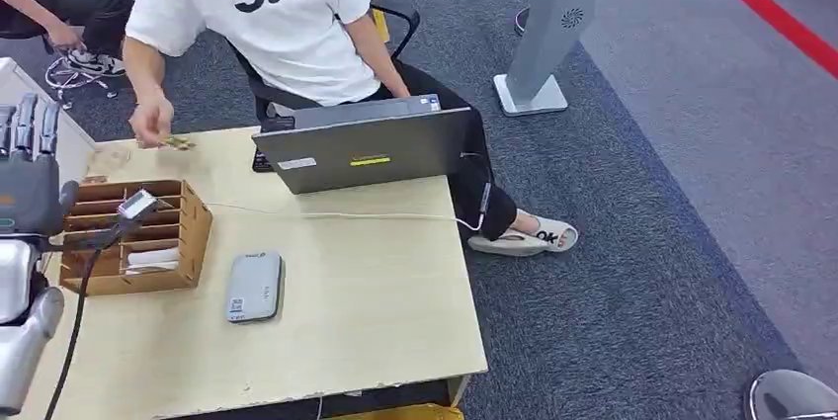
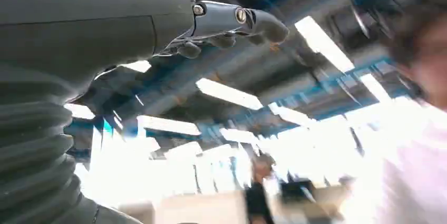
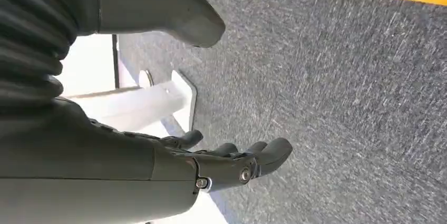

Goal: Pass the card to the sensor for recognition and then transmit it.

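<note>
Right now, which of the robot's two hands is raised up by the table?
The left hand, fingers up beside the wooden box; the right hand hangs toward the carpet.

You see the seated person in the white printed T-shirt (image 1: 259, 15) cut off above the shoulders. The small flat thing under that person's hand (image 1: 150, 124) is too small to identify. The left wrist view is motion-blurred.

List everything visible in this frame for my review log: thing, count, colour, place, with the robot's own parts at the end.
Table: one, pale wood, centre.
Slotted box: one, brown, left side of the table.
Sensor: one, grey, flat on the table right of the box.
Laptop: one, grey, far edge of the table.
Cable: one, white, running from the box towards the laptop side.
Stand: one, grey, on the carpet beyond the table.
People: two, one in a white shirt, seated behind the table, hand over the far-left corner; the other in dark trousers, seated at the upper left edge.
Left hand: one, grey, raised, holding nothing.
Right hand: one, dark grey, over the carpet, holding nothing.
</note>
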Controlling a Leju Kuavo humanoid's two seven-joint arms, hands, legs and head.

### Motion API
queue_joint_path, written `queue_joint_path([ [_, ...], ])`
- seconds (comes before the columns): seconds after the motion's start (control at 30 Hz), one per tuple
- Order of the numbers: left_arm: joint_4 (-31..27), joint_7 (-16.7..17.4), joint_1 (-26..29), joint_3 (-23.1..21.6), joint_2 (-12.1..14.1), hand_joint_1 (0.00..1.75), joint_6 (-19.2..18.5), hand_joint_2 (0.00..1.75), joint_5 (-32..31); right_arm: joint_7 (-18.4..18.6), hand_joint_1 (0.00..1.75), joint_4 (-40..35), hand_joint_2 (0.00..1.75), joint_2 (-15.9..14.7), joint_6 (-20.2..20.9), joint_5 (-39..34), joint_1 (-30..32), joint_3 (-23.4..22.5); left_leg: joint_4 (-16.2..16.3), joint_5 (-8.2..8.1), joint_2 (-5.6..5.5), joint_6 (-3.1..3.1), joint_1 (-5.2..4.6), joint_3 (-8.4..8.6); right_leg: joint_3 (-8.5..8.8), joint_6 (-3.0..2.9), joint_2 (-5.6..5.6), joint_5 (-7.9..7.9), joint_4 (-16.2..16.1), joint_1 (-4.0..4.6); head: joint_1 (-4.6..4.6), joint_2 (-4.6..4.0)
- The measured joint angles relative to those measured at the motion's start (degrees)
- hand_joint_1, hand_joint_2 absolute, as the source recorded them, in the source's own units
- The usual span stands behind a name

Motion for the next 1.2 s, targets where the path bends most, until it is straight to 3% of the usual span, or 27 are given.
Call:
queue_joint_path([
  [0.07, -4.83, -2.04, 4.56, -0.07, -2.93, 0.00, -6.07, 1.75, 3.74, -0.02, 0.00, 0.00, 1.75, 0.00, -0.13, -0.59, 0.08, -0.51, 0.00, -0.03, 0.14, 0.04, -0.01, -0.01, -0.02, 0.00, 0.13, 0.00, -0.03, -0.01, -0.02, 0.00],
  [0.1, -6.80, -2.19, 6.42, -0.39, -3.73, 0.00, -7.33, 1.75, 4.65, -0.04, 0.00, 0.02, 1.75, 0.00, -0.20, -0.92, 0.17, -0.72, 0.00, -0.05, 0.16, 0.06, -0.01, -0.01, -0.03, 0.01, 0.15, 0.00, -0.05, -0.01, 0.00, 0.00],
  [0.2, -12.10, -2.11, 10.84, -0.94, -5.82, 0.00, -8.99, 1.75, 5.74, -0.26, 0.00, 0.02, 1.75, 0.00, -0.37, -1.07, 0.46, -1.49, 0.00, -0.06, 0.13, 0.07, 0.00, -0.02, -0.04, 0.01, 0.12, 0.00, -0.06, -0.01, 0.02, 0.00],
  [0.4, -18.70, -3.75, 16.43, -2.97, -6.26, 0.00, -11.02, 1.75, 6.20, -0.77, 0.00, 0.02, 1.75, 0.00, -0.70, -1.99, 0.67, -2.41, -0.02, -0.05, 0.13, 0.06, 0.04, -0.01, -0.04, 0.00, 0.11, -0.01, -0.05, 0.01, 0.02, 0.00],
  [0.6, -23.10, -2.41, 20.93, -5.16, -5.45, 0.00, -12.79, 1.75, 6.14, -0.83, 0.00, 0.02, 1.75, 0.00, -0.87, -2.52, 0.99, -3.17, -0.02, -0.05, 0.12, 0.06, 0.06, -0.02, -0.04, 0.00, 0.09, -0.01, -0.05, 0.03, 0.02, 0.00],
  [0.77, -24.47, -1.78, 21.17, -5.20, -3.11, 0.00, -18.43, 1.75, 11.96, -0.92, 0.00, 0.02, 1.75, 0.00, -1.03, -3.15, 1.16, -3.70, -0.02, -0.02, 0.08, 0.03, 0.06, -0.02, -0.02, -0.01, 0.04, 0.00, -0.04, 0.04, 0.02, 0.00],
  [1.2, -25.37, -0.23, 21.38, -4.46, 1.15, 0.00, -22.02, 1.75, 14.71, -0.96, 0.00, 0.02, 1.75, 0.07, -1.40, -3.76, 1.50, -4.59, -0.02, -0.02, 0.06, 0.03, 0.06, -0.03, -0.02, 0.00, 0.02, 0.00, -0.03, 0.05, 0.00, 0.00],
])
